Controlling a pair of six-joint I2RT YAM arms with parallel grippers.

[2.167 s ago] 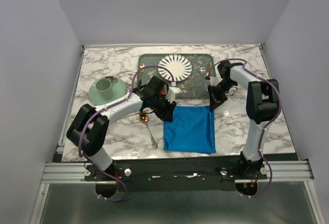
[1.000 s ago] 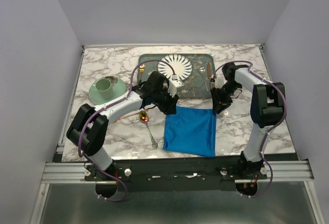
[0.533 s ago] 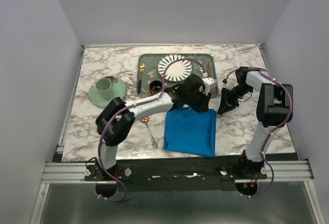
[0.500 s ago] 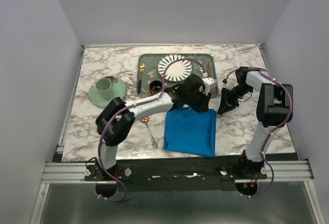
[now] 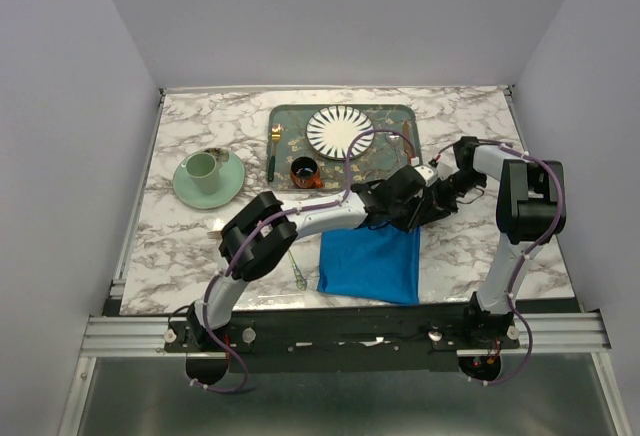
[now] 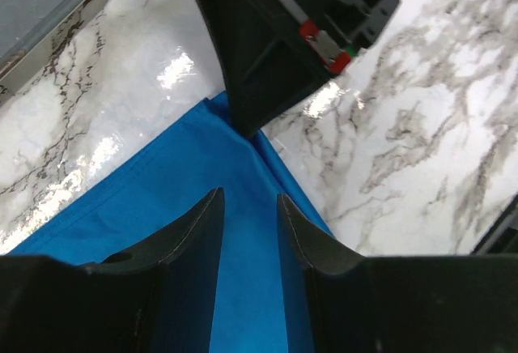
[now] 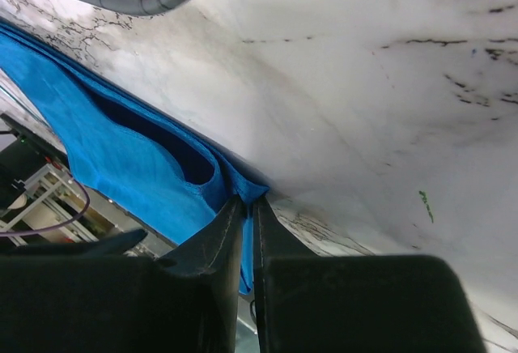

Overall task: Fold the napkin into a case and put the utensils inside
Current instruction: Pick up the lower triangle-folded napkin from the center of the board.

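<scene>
Well, the napkin (image 5: 368, 264) lies flat on the marble surface (image 5: 195, 241), toward the near edge and a little right of the middle. Both arms meet at its far right corner. The left arm stretches all the way across from the left, and its pincer (image 6: 249, 199) hangs just over the cloth near that corner. Its jaws stand a modest way apart with only blue cloth showing beneath the gap and nothing between them. The right pincer (image 7: 245, 201) comes in from the right with its jaws drawn almost together, nipping the very corner of the napkin. Along the edge beside that grip the cloth gapes a little, one blue layer lifted off another.

Just left of the napkin, the thin handle of the spoon (image 5: 299, 274) shows on the surface, its bowl end hidden under the left arm.

At the far side sits the grey-green tray (image 5: 385, 171) with the striped white plate (image 5: 340, 131) on it, a gold fork with a dark green handle (image 5: 271, 156) at its left and a small dark bowl (image 5: 304, 171) at its near edge. Well to the left stands a pale green cup (image 5: 203, 168) on its saucer (image 5: 230, 186).
</scene>
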